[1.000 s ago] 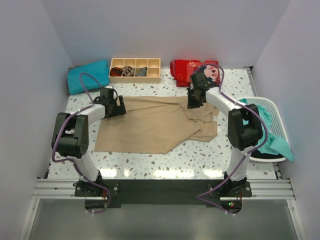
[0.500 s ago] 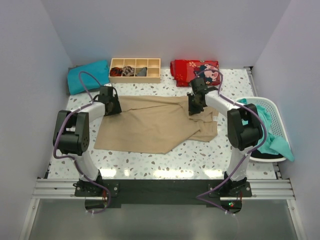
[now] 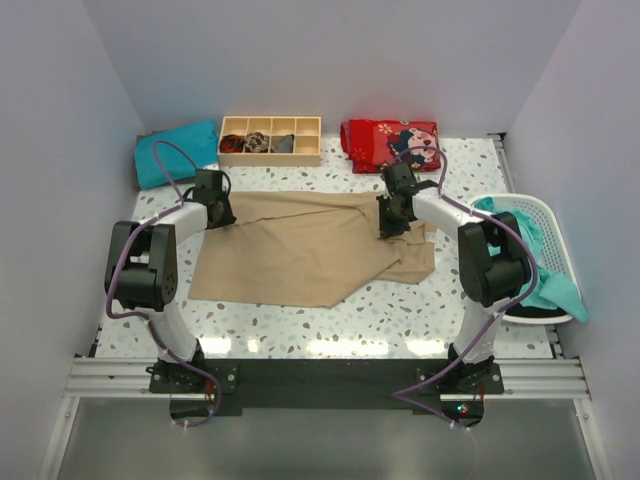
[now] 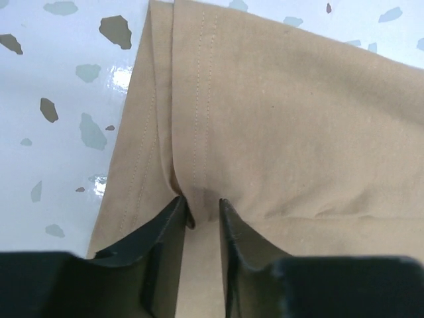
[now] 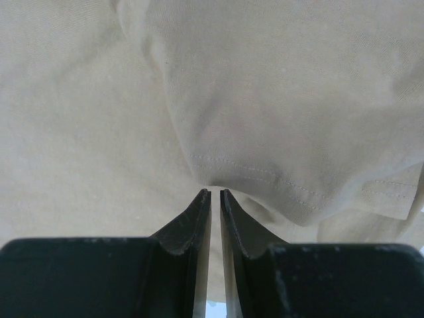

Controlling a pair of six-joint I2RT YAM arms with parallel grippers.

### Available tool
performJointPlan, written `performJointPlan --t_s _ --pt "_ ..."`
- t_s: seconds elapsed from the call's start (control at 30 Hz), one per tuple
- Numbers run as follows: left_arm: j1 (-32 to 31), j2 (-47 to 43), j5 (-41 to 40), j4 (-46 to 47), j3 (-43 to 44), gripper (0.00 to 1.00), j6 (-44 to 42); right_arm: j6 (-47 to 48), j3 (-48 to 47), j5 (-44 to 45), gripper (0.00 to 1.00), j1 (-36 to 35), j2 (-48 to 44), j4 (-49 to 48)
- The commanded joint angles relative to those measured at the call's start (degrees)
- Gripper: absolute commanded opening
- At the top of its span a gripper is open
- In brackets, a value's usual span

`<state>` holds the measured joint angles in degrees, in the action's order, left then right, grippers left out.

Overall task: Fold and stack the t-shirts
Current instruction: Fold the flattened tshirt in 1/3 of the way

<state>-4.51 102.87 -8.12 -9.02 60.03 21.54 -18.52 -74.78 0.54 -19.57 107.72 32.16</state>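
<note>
A tan t-shirt (image 3: 300, 250) lies spread flat in the middle of the table. My left gripper (image 3: 218, 208) is down on its back left corner. In the left wrist view the left gripper (image 4: 202, 204) has narrowed on a pucker of tan cloth (image 4: 285, 119) just inside the stitched hem. My right gripper (image 3: 390, 222) sits on the bunched right part of the shirt. There the right gripper (image 5: 214, 192) is almost shut with nothing between its fingers below a hemmed edge (image 5: 265, 175). A folded teal t-shirt (image 3: 175, 152) lies at the back left. Another teal one (image 3: 545, 275) hangs out of the basket.
A wooden compartment box (image 3: 270, 140) stands at the back, with a folded red printed cloth (image 3: 390, 143) to its right. A white basket (image 3: 548, 222) sits at the right table edge. Walls close in the left, back and right sides.
The left jaws have gone from wide open to narrow on the shirt's corner, and that gripper shifted slightly back-left. The right gripper slid a little nearer along the cloth.
</note>
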Motion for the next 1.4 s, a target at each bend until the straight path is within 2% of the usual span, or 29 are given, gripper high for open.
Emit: performJointPlan --t_s 0.0,0.07,0.1,0.17,0.3,0.47,0.77,1.03,1.2,1.23,1.27,1.3,1.37 --pt "0.47 -0.92 0.82 0.93 2.28 0.20 -0.71 0.86 -0.63 0.34 0.14 -0.38 -2.43 -0.43" --pt "0.47 -0.92 1.09 1.19 2.20 0.13 -0.97 1.03 -0.54 0.52 0.14 -0.29 -2.43 -0.43" --pt "0.47 -0.92 1.44 1.02 2.20 0.06 -1.06 1.03 -0.54 0.52 0.14 -0.38 -2.52 -0.35" --pt "0.47 -0.83 1.53 0.93 2.28 0.00 -1.41 1.03 -0.45 0.78 0.14 -0.38 -2.52 -0.26" --pt "0.82 -0.83 2.32 0.58 2.55 0.00 -1.68 0.86 -0.19 1.04 0.14 -0.29 -2.96 -0.08" --pt "3.27 -3.29 2.58 0.31 3.25 0.00 -1.68 -0.46 1.57 5.70 0.15 -0.29 -5.23 1.23" --pt "8.29 -3.38 2.67 -0.30 6.59 0.00 -2.55 -0.99 4.03 4.82 0.17 -0.47 -5.77 2.20" --pt "9.61 -2.59 2.67 0.23 6.50 0.00 -2.56 -0.73 4.91 5.53 0.16 -0.47 -5.51 2.03" --pt "9.61 0.57 3.64 -0.66 5.89 0.00 -2.56 -1.25 5.17 11.05 0.17 -0.38 -6.47 1.59" --pt "9.52 0.84 2.94 -0.39 5.37 0.06 -2.38 -1.25 4.91 12.28 0.18 -0.29 -6.82 1.76" --pt "9.61 1.19 1.72 -0.82 4.66 0.50 -1.86 -1.25 4.48 13.34 0.19 -0.29 -7.26 1.94" --pt "9.61 1.89 -0.65 -1.35 4.31 0.99 -1.33 -1.51 3.51 15.35 0.20 -0.29 -7.52 2.20" --pt "9.52 1.72 -2.85 -1.09 2.74 1.00 -0.36 -2.48 2.54 17.29 0.21 -0.29 -8.75 2.64"
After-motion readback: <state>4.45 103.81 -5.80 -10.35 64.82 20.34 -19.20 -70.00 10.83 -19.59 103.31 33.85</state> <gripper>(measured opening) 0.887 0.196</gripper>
